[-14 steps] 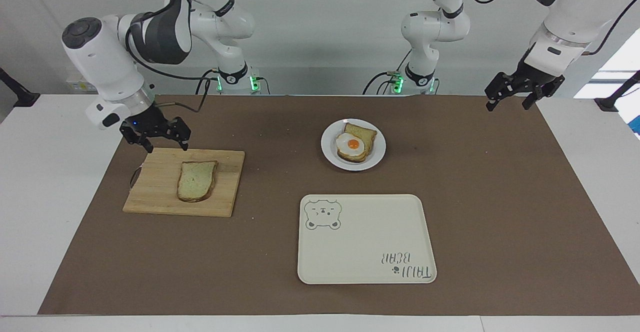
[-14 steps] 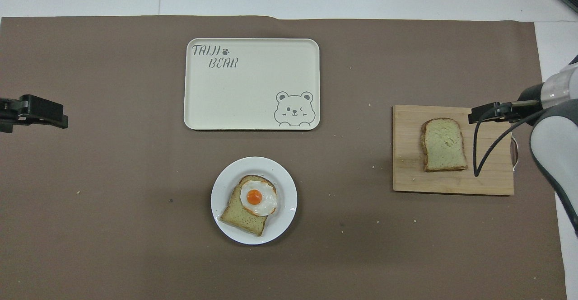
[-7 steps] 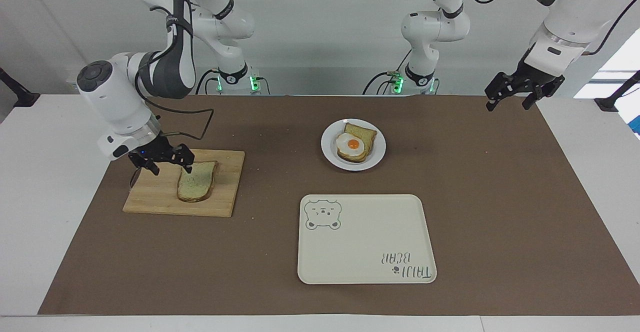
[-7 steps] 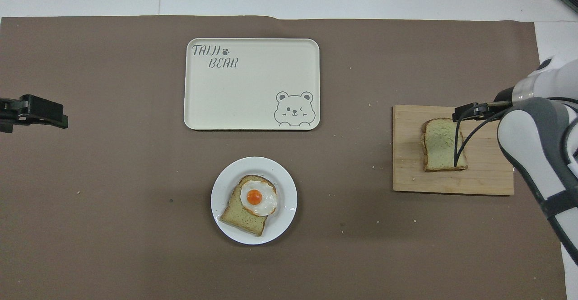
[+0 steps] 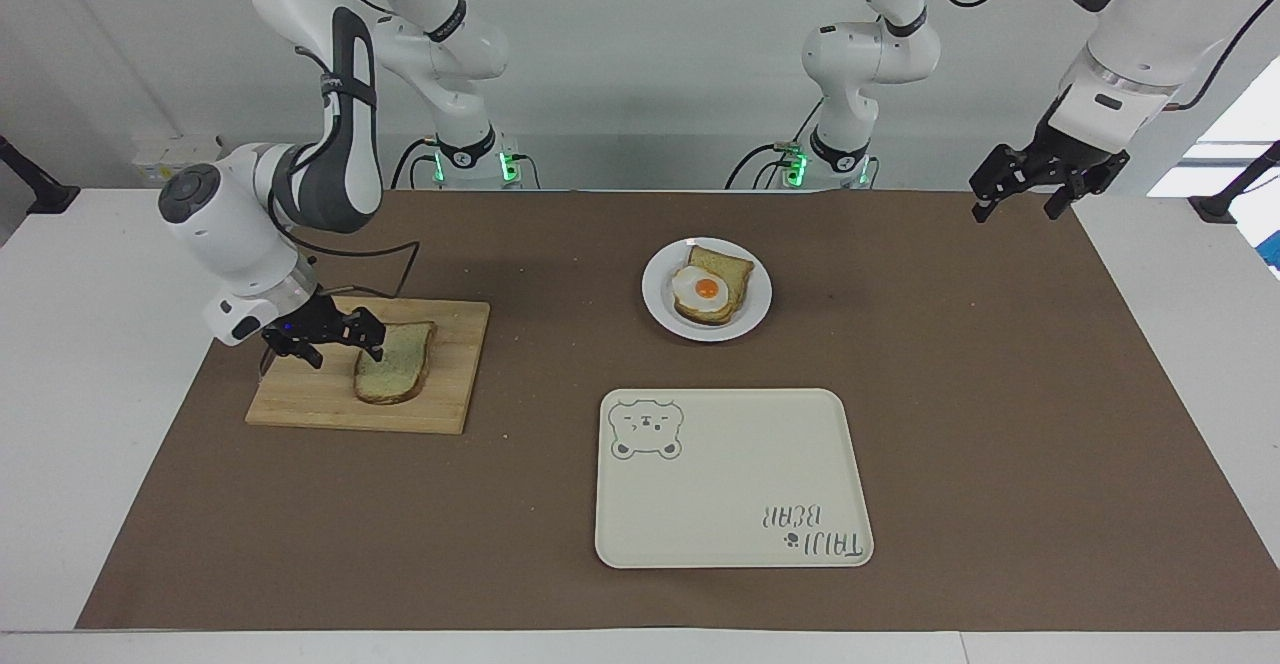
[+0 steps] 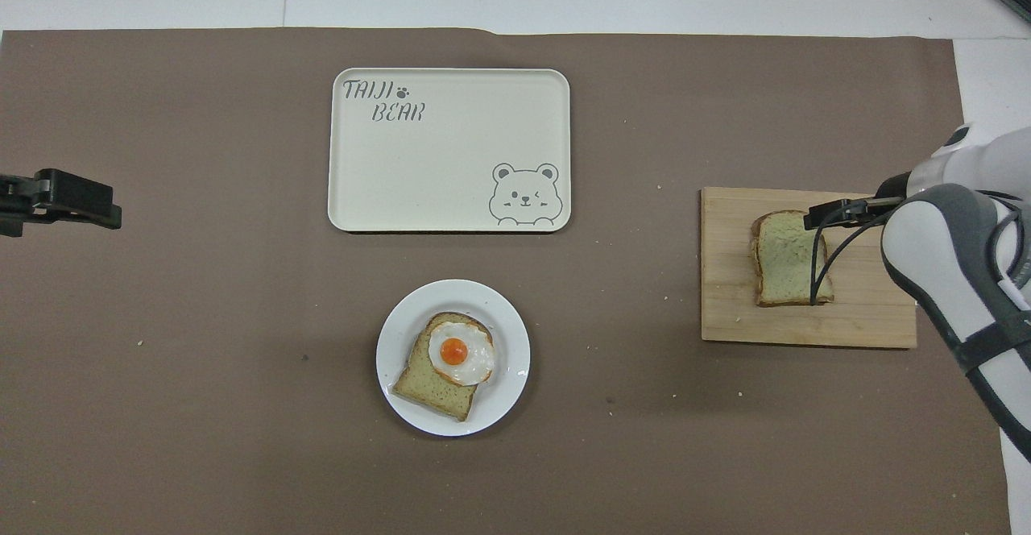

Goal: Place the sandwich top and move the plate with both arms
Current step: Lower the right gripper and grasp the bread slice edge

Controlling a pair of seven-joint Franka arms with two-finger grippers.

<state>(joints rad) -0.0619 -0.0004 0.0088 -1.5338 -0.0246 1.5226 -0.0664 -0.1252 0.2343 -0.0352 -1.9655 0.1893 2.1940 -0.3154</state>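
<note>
Facing view shows the right gripper (image 5: pixel 340 339) is still coming down, well above the wooden cutting board (image 5: pixel 300 399) at the right arm's end of the surface, its jaws spread open above the edge of the sandwich top (image 5: pixel 396 364), with nothing held yet. One fingertip hovers well above the slice. A second ago the same gripper hung higher, over the board and clear of the bread; since then it has dropped and slid in toward the slice. That suggests the approach is under way and the grasp is the next step, so the placing part of the task is not yet done.

The plate (image 5: pixel 755 312) stands near the middle of the surface, carrying the egg-topped bread slice (image 5: pixel 722 269), unmoved. The cream tray (image 5: pixel 730 504) lies farther from the robots than the plate, also unchanged. The left gripper (image 5: pixel 1030 194) waits over the left arm's end of the surface, jaws open and empty, in the same pose as before.
</note>
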